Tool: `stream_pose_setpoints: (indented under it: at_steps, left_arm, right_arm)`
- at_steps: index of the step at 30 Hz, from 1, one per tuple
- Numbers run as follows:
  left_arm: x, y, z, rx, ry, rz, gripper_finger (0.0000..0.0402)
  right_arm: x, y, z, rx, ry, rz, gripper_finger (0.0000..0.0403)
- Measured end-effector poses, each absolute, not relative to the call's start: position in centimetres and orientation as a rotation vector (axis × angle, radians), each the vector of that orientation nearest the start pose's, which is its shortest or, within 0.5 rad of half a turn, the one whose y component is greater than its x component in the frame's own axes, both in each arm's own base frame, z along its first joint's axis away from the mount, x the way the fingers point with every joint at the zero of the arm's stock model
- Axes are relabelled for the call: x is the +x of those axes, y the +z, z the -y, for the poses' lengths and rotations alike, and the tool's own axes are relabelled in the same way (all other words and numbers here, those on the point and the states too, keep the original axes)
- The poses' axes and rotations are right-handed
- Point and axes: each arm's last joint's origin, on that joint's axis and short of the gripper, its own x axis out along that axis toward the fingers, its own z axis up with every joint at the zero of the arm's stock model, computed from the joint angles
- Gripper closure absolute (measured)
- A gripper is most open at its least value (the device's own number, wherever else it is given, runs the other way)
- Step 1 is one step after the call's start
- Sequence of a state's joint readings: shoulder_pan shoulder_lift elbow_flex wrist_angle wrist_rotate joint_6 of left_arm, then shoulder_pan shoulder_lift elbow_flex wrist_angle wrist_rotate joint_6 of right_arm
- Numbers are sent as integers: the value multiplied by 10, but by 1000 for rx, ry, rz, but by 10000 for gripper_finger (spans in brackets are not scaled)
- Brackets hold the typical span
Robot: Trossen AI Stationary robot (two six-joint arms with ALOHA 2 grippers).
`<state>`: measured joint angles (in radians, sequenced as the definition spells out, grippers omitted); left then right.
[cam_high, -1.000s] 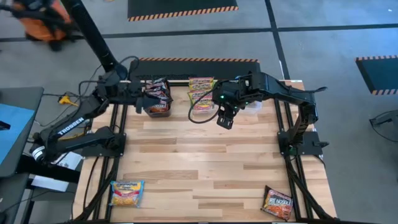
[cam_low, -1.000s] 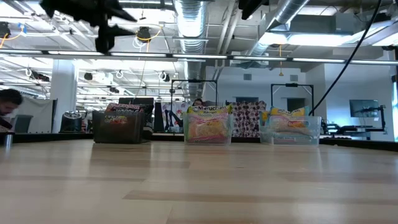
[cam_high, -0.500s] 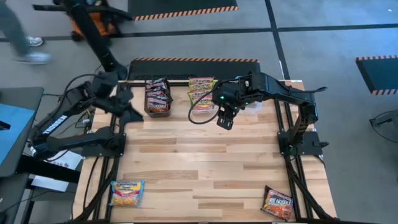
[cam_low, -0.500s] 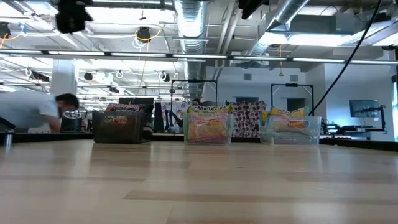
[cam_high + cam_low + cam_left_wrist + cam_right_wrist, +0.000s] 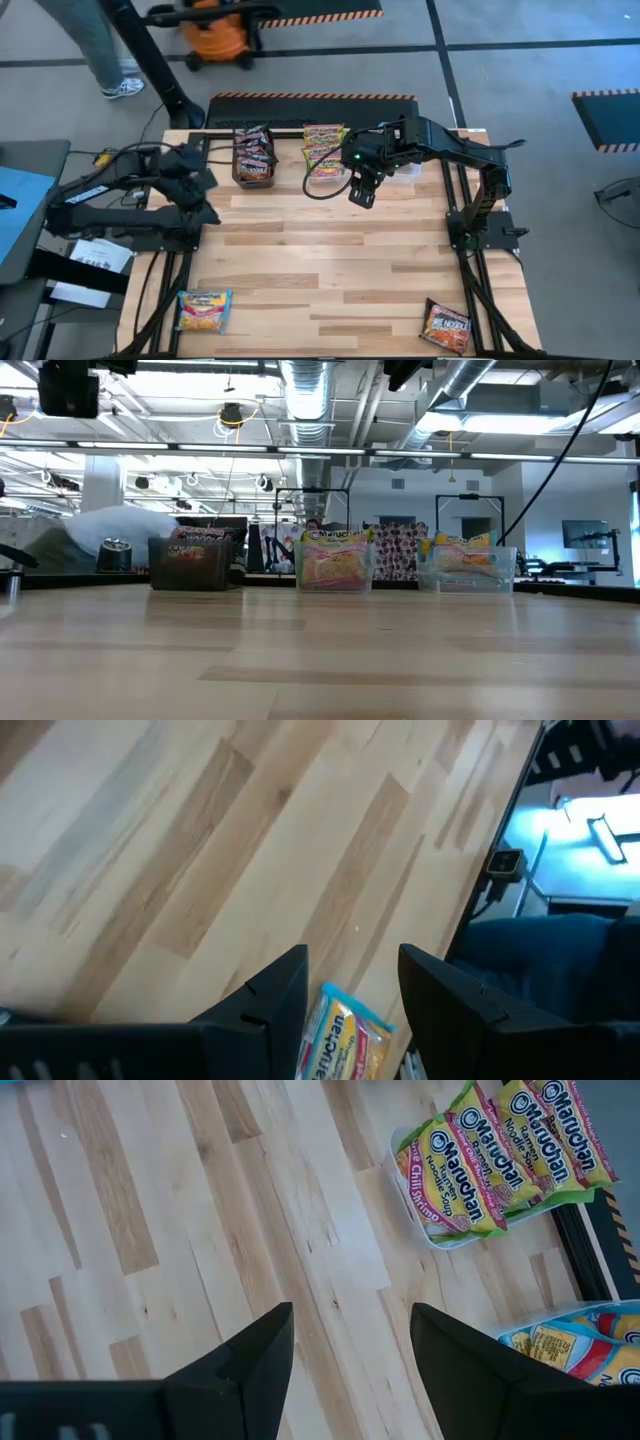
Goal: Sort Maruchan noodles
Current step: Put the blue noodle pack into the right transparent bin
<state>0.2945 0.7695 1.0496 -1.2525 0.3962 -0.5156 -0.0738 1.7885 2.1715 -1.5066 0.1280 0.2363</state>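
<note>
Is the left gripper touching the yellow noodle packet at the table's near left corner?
Apart. The high view shows the left gripper far from the yellow packet.

dark packets point(image 5: 253, 155), green-edged packets point(image 5: 323, 148) and blue-edged packets point(image 5: 585, 1342) stand in far-edge tubs; two loose packets, yellow point(image 5: 204, 309) and dark point(image 5: 447, 325), lie flat at the near corners.

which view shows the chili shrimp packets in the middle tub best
The right wrist view: the green-edged packets show their labels clearly. The high view shows them small from above; the low view sees one face through the tub.
</note>
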Motion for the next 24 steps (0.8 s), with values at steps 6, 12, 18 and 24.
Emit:
stream_pose_setpoints:
  at_steps: [6, 12, 18, 24]
  left_arm:
    - [118, 310, -2, -795, 55, -1100, 258]
    - [125, 298, 19, -787, -3, -1226, 258]
    - [130, 295, 36, -800, 6, -1279, 258]
    - [138, 291, 61, -740, -26, -1315, 258]
  right_arm:
    - [323, 421, 27, 179, -310, -1098, 176]
    - [323, 421, 27, 179, -310, -1098, 176]
    - [323, 421, 27, 178, -311, -1098, 176]
    - [323, 421, 27, 178, -311, -1098, 176]
